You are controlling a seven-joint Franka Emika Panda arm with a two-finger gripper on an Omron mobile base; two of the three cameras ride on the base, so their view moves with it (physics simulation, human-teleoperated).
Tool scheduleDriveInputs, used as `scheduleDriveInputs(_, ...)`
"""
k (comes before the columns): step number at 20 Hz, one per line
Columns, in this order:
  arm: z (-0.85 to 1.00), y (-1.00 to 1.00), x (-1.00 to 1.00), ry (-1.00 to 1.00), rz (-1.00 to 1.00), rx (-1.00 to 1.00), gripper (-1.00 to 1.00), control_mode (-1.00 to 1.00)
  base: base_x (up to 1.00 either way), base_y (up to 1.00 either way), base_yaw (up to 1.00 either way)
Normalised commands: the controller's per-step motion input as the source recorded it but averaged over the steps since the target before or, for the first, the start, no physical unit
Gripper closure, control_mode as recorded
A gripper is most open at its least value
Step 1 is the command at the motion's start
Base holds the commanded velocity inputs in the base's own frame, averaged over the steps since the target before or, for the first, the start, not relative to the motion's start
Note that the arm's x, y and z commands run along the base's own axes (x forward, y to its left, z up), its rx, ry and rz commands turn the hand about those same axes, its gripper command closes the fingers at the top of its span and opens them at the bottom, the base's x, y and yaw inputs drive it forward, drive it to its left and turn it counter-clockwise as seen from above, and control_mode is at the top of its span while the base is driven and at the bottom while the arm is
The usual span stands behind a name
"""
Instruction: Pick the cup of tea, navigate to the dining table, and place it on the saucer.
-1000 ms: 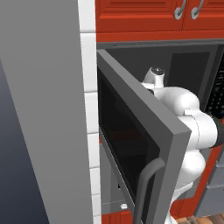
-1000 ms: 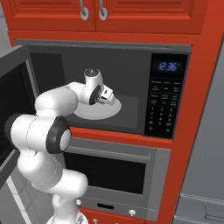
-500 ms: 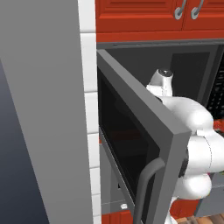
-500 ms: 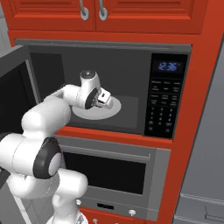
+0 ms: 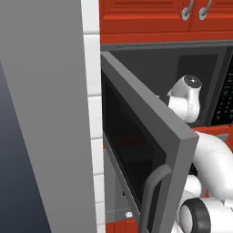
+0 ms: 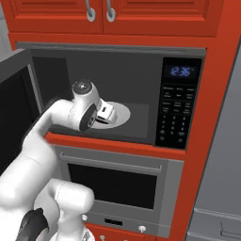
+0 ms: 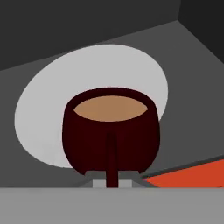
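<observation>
In the hand view, the cup of tea [image 7: 111,133] sits at six o'clock on the turntable plate [image 7: 39,109] inside the microwave [image 6: 141,101]. The microwave door [image 5: 145,150] swings open at nine o'clock; the keypad [image 6: 175,117] lies at three o'clock, the oven [image 6: 113,188] below.

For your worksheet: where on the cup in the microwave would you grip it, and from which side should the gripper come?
Grip the cup by its thin handle, coming level through the open door. The handle faces the hand, upright and narrow enough for two fingers; the round body looks too wide, and the tea favours a level approach.
</observation>
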Motion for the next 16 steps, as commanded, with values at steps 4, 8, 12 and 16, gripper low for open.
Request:
scheduleDriveInputs(4, 0.53, 0.0, -1.0, -0.08, 0.04, 0.0, 1.0, -1.0, 0.0, 0.0, 0.0)
scheduleDriveInputs(8, 0.48, 0.0, -0.94, -0.04, 0.04, 0.0, 1.0, -1.0, 0.0, 0.0, 0.0)
scheduleDriveInputs(12, 0.54, -0.1, -0.99, -0.03, 0.11, 0.03, 1.0, -1.0, 0.0, 0.0, 0.0)
scheduleDriveInputs(16, 0.44, -0.2, -0.99, -0.06, 0.21, 0.02, 1.0, -1.0, 0.0, 0.0, 0.0)
